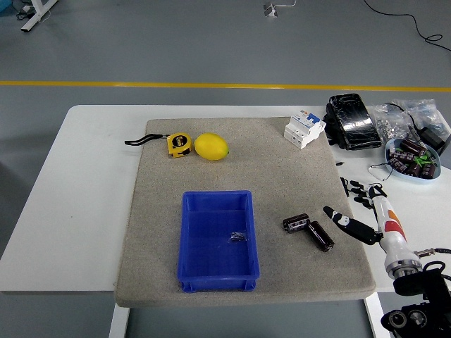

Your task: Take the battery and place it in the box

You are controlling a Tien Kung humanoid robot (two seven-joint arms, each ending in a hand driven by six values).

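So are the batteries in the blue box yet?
No. Both batteries lie on the grey mat, right of the blue box, which holds only one small dark item. The right hand is open beside them.

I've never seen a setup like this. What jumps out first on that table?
The bright blue box at the near middle of the grey mat grabs the eye first. Next comes the yellow lemon beside a yellow tape measure at the far left. To the box's right lie two dark batteries, with the robot's right hand open just beyond them.
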